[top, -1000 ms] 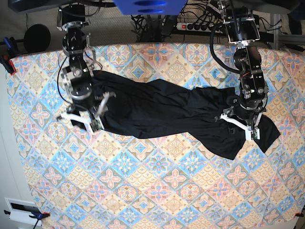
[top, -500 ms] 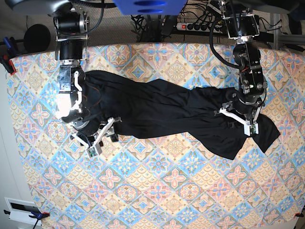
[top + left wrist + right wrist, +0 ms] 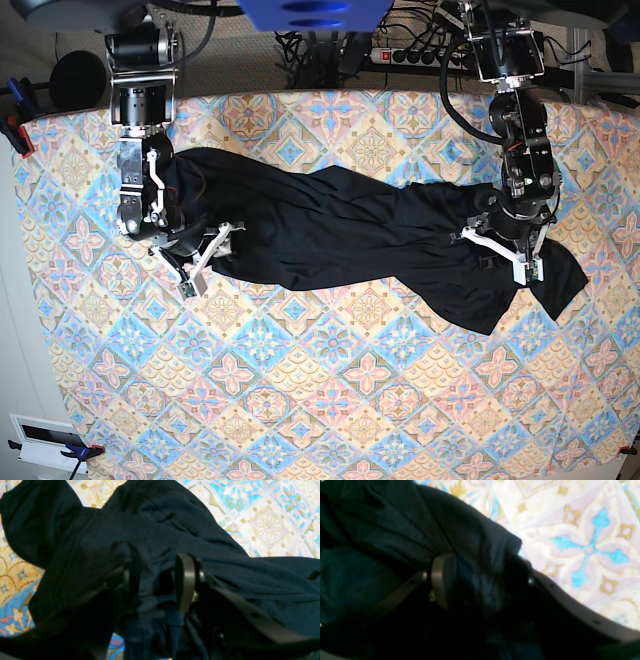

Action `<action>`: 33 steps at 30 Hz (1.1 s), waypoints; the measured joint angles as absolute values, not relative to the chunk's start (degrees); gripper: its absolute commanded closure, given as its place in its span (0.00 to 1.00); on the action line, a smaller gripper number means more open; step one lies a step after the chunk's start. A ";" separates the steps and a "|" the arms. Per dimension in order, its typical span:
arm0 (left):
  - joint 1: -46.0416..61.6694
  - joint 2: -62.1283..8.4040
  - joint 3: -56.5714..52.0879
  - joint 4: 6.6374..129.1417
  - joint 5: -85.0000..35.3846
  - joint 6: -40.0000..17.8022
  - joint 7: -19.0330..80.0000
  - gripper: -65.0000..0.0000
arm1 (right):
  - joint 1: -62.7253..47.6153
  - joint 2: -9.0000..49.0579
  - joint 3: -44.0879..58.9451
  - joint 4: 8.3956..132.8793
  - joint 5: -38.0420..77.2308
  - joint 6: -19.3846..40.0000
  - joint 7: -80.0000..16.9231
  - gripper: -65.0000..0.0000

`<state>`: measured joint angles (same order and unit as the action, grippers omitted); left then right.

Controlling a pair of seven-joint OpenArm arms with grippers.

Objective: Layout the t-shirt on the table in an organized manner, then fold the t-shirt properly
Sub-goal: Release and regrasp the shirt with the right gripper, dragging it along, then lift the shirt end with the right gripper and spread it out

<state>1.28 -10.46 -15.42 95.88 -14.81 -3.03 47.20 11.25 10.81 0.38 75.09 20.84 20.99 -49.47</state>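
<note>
The left gripper (image 3: 160, 582) hovers part open and empty above the t-shirt (image 3: 350, 235), at the garment's end on the right of the base view. That gripper is not serving as an anchor, so the cloth cannot be drawn out flat against it.

At the other end, the right gripper (image 3: 482, 580) is set low over a crumpled edge of the garment with its jaws spread; dark cloth lies between them, but whether it is clamped cannot be told from the blurred wrist view.

Between the two arms the t-shirt is stretched as a twisted, rumpled band across the upper part of the table (image 3: 330, 400), with a loose flap trailing beyond the left gripper. Laying-out is judged unfinished.
</note>
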 measured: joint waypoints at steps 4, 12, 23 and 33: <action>1.28 -10.48 -15.42 95.88 -14.81 -3.01 47.22 0.64 | 11.40 10.70 0.40 74.85 20.45 21.02 -49.32 0.52; 1.34 -10.48 -15.42 95.88 -14.83 -3.01 47.22 0.64 | 14.24 11.25 -6.63 70.59 20.53 20.97 -45.58 0.90; 2.33 -10.48 -18.72 95.88 -14.94 -3.03 47.18 0.64 | 22.09 10.48 -8.45 54.15 23.97 23.07 -36.07 1.00; 2.39 -10.63 -22.17 95.88 -14.92 -2.96 47.18 0.64 | 30.15 10.50 -8.36 42.74 22.24 13.63 -27.97 1.00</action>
